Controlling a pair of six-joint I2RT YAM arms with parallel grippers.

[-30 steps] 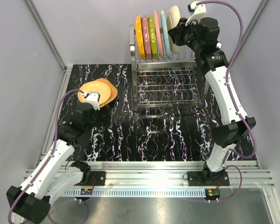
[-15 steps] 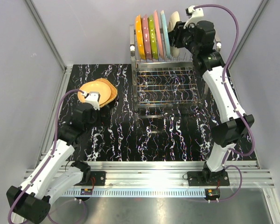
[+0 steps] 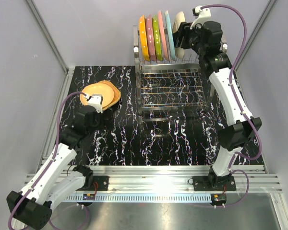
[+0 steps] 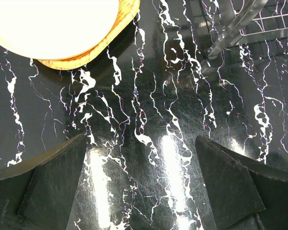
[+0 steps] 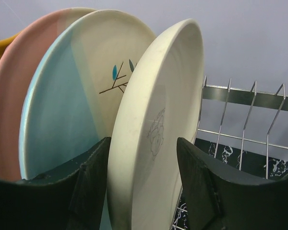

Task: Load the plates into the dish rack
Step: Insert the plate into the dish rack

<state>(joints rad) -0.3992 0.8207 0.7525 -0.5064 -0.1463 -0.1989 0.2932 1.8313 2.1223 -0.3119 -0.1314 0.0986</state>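
Where the dish rack [image 3: 170,90] stands at the back of the marbled black table [image 3: 149,139], its raised tier at the back carries a row of plates set on edge. Their faces are turned sideways, so each disc runs near-to-far while the row runs left to right. Six rims can be counted from overhead: a dotted orange plate [image 3: 143,37], a pink plate [image 3: 150,38], a dotted lime-green plate [image 3: 156,38], a salmon-pink plate [image 3: 162,32], a light blue plate [image 3: 168,31] and, at the right end, a cream plate [image 3: 178,20] leaning rightward at its top. In the right wrist view the neighbour just behind it bears a leaf motif [image 5: 120,72]. The right gripper [image 5: 144,143] has one finger on each side of the cream plate, jaws parted wider than its thin rim and not clamping it; bare prongs [image 5: 252,124] stand beyond. A light orange plate lies on a woven basket, slightly offset, near the table's left edge. The left gripper [image 4: 140,139] hangs over bare table just beside them, spread wide and holding nothing.
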